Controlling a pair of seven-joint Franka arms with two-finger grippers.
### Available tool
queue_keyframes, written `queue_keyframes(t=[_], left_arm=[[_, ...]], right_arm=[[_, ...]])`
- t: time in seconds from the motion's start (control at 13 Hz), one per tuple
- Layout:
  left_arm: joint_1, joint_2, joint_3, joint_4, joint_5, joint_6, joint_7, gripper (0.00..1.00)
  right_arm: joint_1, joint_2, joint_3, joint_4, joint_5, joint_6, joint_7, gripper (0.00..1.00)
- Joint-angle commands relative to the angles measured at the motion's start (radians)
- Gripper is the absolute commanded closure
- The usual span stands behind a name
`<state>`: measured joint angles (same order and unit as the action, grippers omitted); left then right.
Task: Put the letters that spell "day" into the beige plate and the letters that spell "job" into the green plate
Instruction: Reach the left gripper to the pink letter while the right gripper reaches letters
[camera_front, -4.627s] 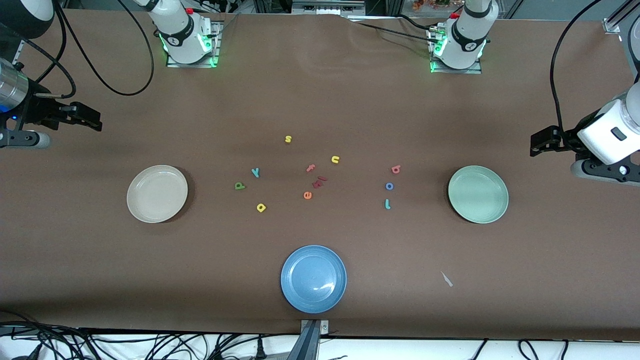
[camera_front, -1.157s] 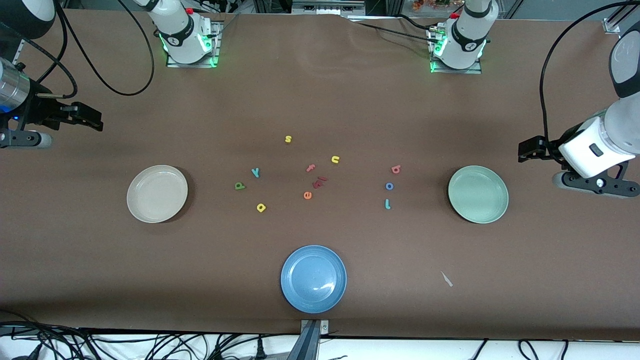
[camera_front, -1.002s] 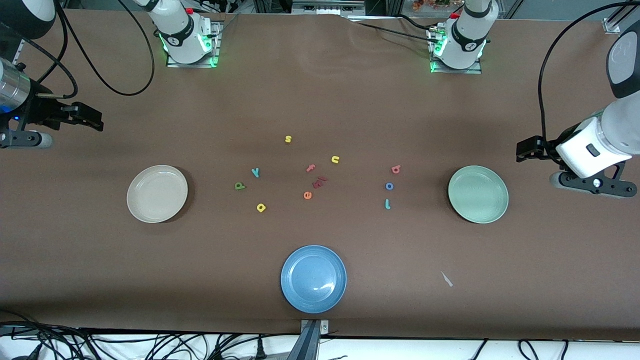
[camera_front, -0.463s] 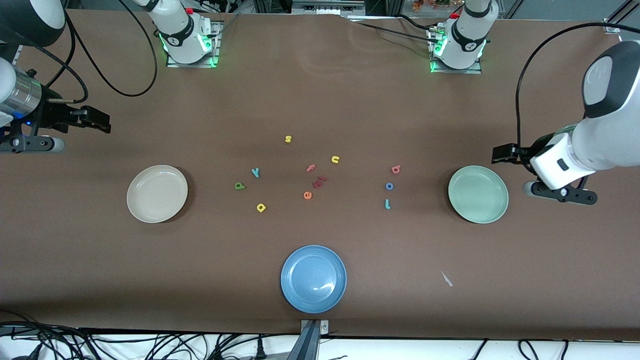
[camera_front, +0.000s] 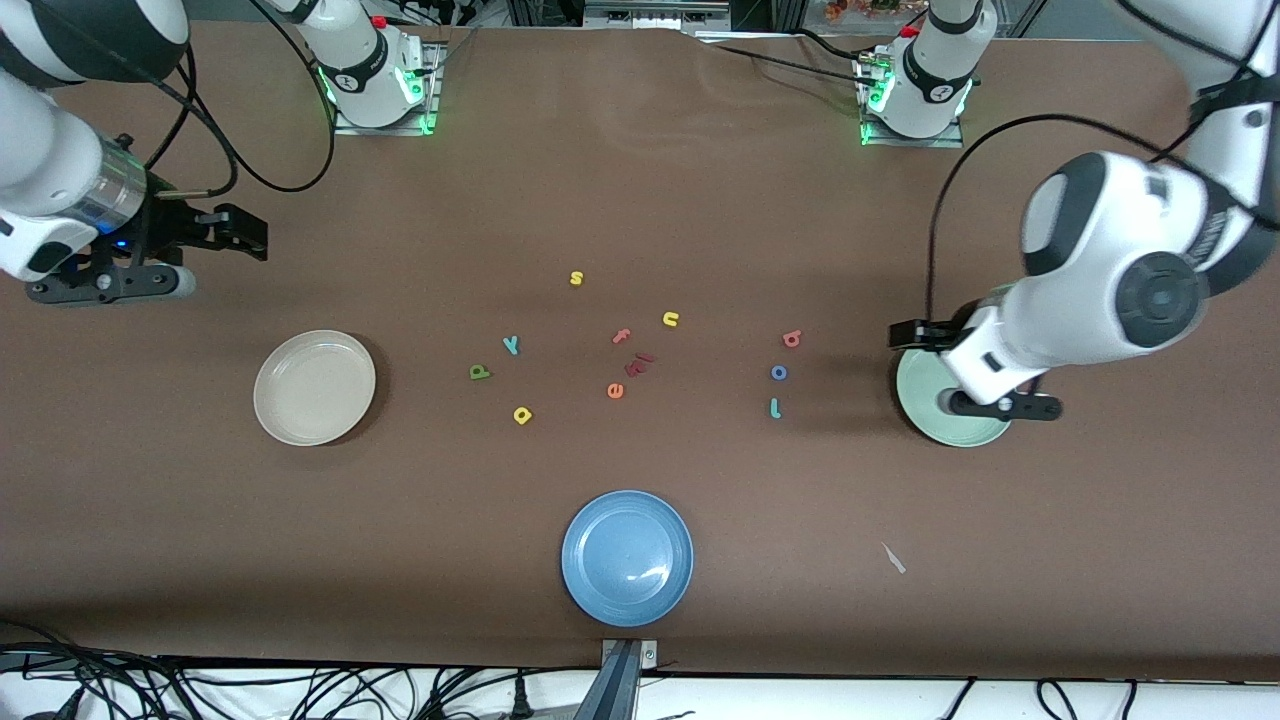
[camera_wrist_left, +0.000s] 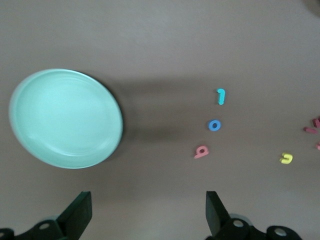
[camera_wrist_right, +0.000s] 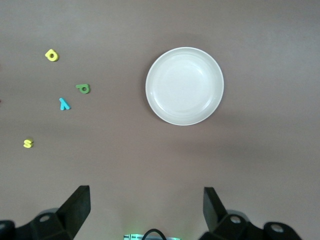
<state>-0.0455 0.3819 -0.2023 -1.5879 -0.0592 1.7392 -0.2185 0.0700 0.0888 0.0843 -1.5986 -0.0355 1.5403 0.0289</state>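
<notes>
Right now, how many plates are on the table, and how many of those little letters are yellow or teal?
Plates: 3 (beige plate, green plate, blue plate)
Yellow letters: 3 (yellow s, yellow n, yellow rounded letter)
Teal letters: 2 (teal y, teal j)
Total: 8

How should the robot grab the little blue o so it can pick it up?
The blue o lies flat on the table between the red b and the teal j. Probably best: the left pincer, open over the green plate's rim, comes straight down and pinches the ring's outer edges, fingers toward the table's ends, where no letters crowd it.
</notes>
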Motion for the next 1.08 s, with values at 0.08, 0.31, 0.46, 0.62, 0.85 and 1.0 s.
queue_keyframes(t=[0.08,0.31,0.46,0.62,0.85,1.0], left_arm=[[-0.001,-0.028,-0.054,-0.197,-0.024,0.163,-0.17,0.0],[-0.01,-0.026,-0.071,-0.337,-0.025,0.338,-0.321,0.0],[-0.037,-0.012,-0.071,-0.43,-0.025,0.516,-0.422,0.0],[-0.06,0.035,-0.071,-0.451,-0.021,0.601,-0.484,0.03],[-0.088,0.109,-0.069,-0.449,-0.013,0.678,-0.551,0.16],[-0.097,0.129,-0.069,-0.452,-0.013,0.678,-0.553,0.31]], right_arm=[[0.036,0.026,0.04,0.003,0.017,0.004,0.0,0.0],[0.099,0.081,0.04,0.005,0.019,0.058,0.0,0.0],[0.14,0.132,0.04,0.002,0.019,0.096,0.073,0.0],[0.189,0.176,0.04,-0.012,0.017,0.159,0.166,0.0],[0.212,0.18,0.042,-0.14,0.017,0.349,0.167,0.0],[0.221,0.177,0.042,-0.271,0.017,0.527,0.172,0.0]])
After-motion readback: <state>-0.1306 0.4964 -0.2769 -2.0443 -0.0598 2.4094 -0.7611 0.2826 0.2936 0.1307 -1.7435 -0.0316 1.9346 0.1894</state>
